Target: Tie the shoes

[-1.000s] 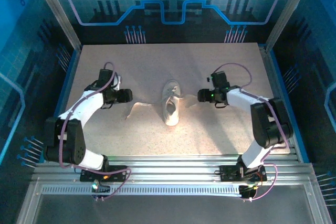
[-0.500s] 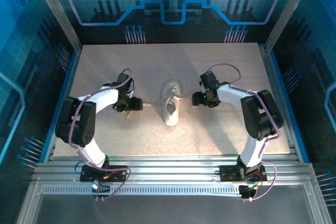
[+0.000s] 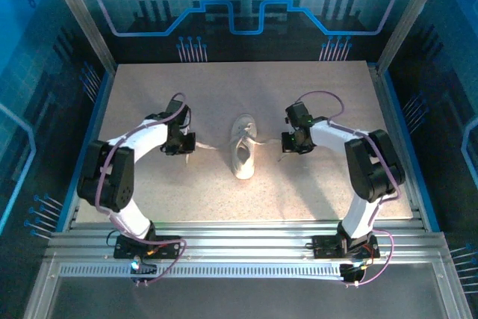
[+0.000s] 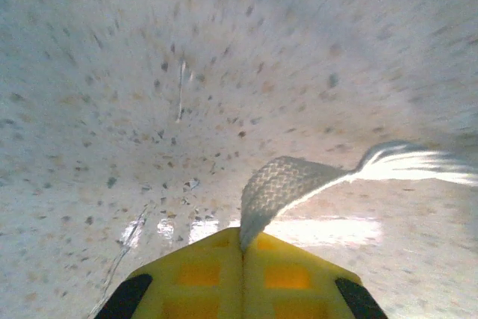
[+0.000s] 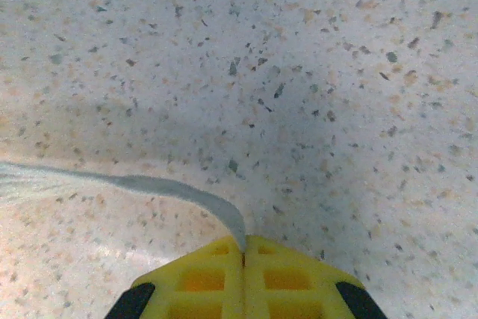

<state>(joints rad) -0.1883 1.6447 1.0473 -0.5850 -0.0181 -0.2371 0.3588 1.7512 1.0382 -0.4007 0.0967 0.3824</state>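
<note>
- Speckled table [image 3: 314, 184] fills mid-frame.
- White low-top shoe [image 3: 243, 156] with a dark opening sits at centre.
- Left gripper [image 4: 241, 238], closed, pinches a flat woven lace [image 4: 280, 184].
- Right gripper [image 5: 244, 243], closed, pinches the other lace [image 5: 172, 188], which trails left.

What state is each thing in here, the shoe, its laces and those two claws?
sneaker: upright on its sole, untied
left lace: end pinched, curving away
right lace: end pinched, trailing away
left gripper: shut on left lace
right gripper: shut on right lace
</note>
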